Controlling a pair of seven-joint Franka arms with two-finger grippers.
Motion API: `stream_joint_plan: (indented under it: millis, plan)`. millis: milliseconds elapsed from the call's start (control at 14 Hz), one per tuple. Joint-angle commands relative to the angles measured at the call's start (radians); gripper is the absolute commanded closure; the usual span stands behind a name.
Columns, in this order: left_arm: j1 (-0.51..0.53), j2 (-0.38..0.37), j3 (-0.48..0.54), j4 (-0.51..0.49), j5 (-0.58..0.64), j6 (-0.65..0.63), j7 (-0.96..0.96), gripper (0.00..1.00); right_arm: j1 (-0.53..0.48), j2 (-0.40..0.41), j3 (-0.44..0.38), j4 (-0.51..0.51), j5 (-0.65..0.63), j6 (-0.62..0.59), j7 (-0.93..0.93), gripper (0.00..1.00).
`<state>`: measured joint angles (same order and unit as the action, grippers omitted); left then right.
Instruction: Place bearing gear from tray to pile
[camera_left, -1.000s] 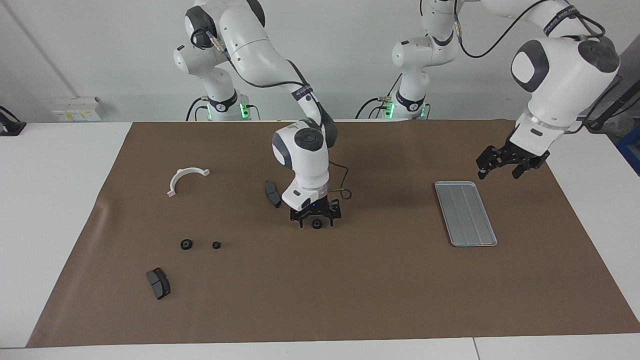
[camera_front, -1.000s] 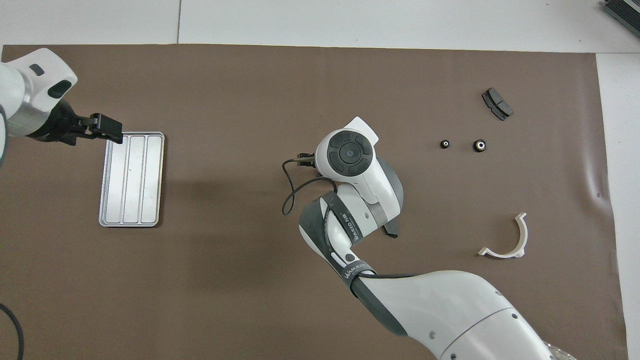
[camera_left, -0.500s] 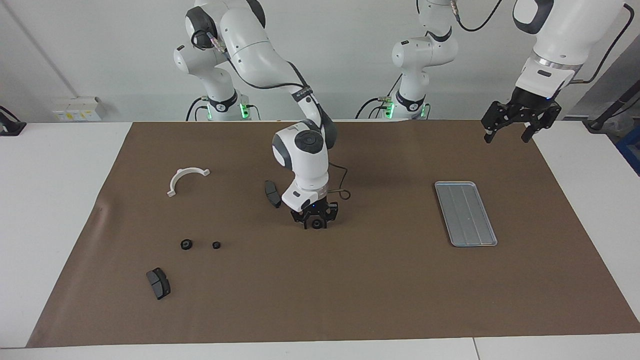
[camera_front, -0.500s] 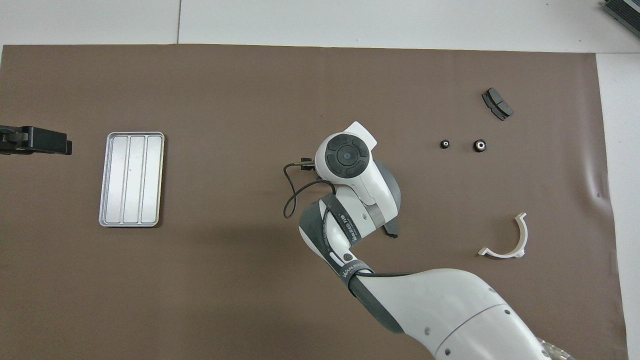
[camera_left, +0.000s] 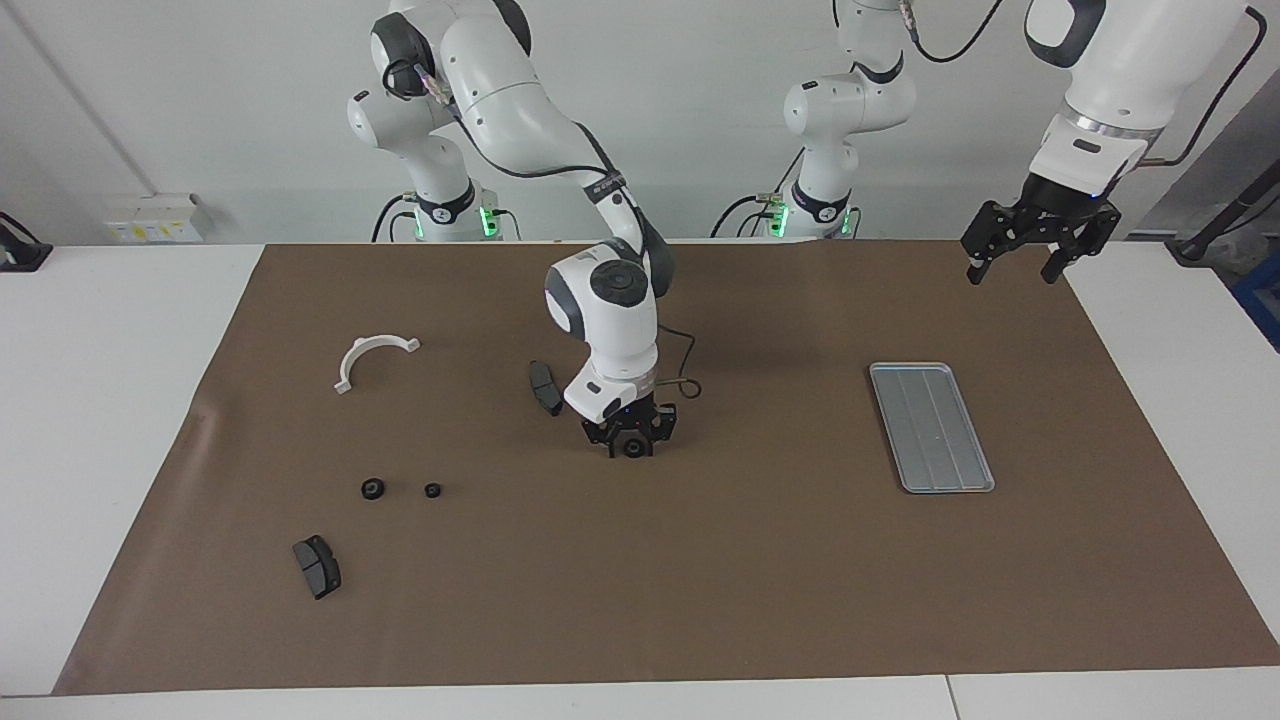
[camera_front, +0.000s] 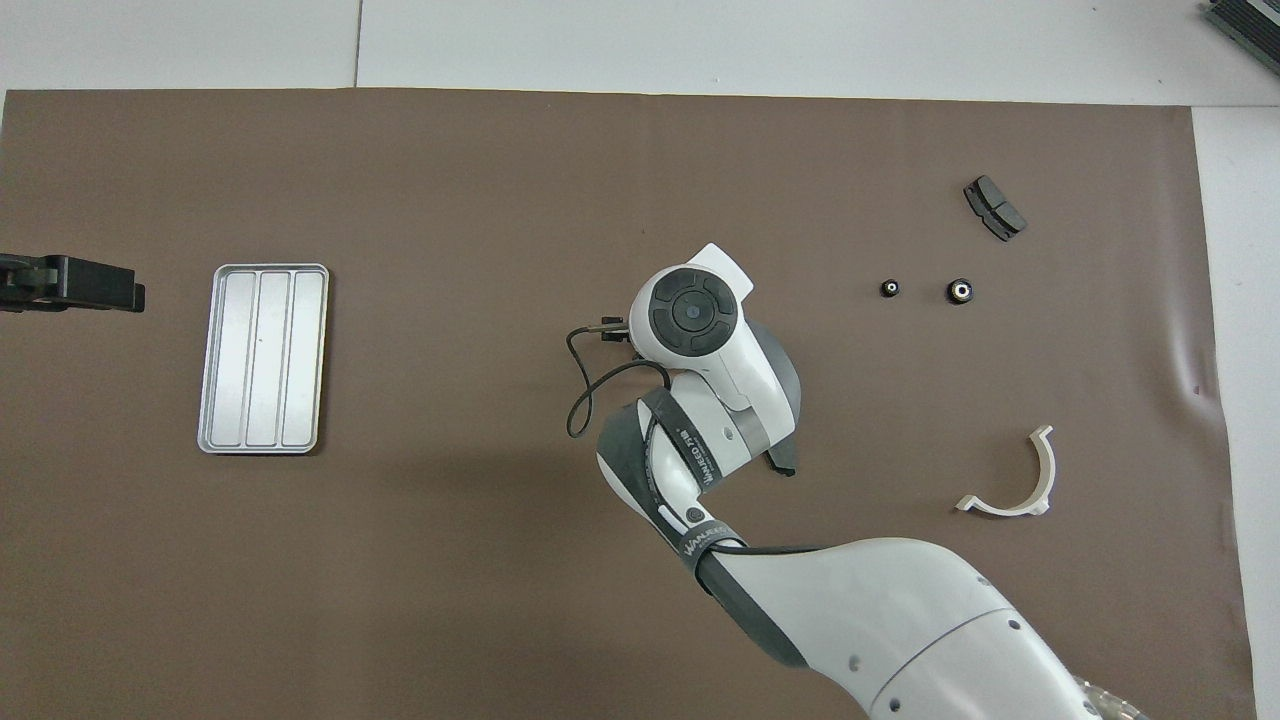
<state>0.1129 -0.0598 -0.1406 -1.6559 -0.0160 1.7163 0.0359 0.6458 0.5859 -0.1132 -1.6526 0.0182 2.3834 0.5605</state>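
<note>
The silver-grey tray (camera_left: 932, 427) lies empty toward the left arm's end of the table; it also shows in the overhead view (camera_front: 263, 358). My right gripper (camera_left: 632, 447) is down at the mat in the middle of the table, part open around a small black bearing gear (camera_left: 632, 449). In the overhead view the right wrist hides that gear. My left gripper (camera_left: 1012, 268) is open and empty, raised high over the mat's edge beside the tray, and shows in the overhead view (camera_front: 125, 290). The pile's parts lie toward the right arm's end.
The scattered parts are a white half-ring bracket (camera_left: 372, 358) (camera_front: 1010, 480), two small black gears (camera_left: 372, 489) (camera_left: 432, 489), a dark pad (camera_left: 317, 566) (camera_front: 994, 208), and a second dark pad (camera_left: 545, 387) beside my right gripper. A brown mat (camera_left: 760, 580) covers the table.
My right gripper's fingers have partly closed from wide open around the gear. My left arm has risen and drawn back from beside the tray, and is still moving.
</note>
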Motion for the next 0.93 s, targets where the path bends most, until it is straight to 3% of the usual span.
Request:
stream_joint_plan:
  millis: [0, 500, 571, 714, 857]
  plan:
    - [0.019, -0.031, 0.003, -0.081, -0.004, 0.057, -0.001, 0.00, 0.005, -0.005, 0.006, -0.007, 0.000, -0.019, -0.001, 0.40]
    - [0.022, -0.020, 0.003, -0.084, -0.004, -0.004, -0.010, 0.00, 0.008, -0.008, 0.009, -0.009, 0.000, -0.030, -0.001, 0.42]
    - [0.022, -0.020, 0.003, -0.084, -0.004, -0.010, -0.010, 0.00, 0.009, -0.008, 0.010, -0.009, 0.000, -0.030, -0.001, 0.57]
    - [0.022, -0.025, 0.003, -0.085, -0.004, -0.027, -0.008, 0.00, 0.008, -0.008, 0.012, -0.009, 0.002, -0.041, 0.001, 1.00]
    - [0.021, -0.026, 0.003, -0.084, -0.004, -0.027, -0.005, 0.00, 0.008, -0.008, 0.012, -0.006, 0.002, -0.049, -0.001, 1.00]
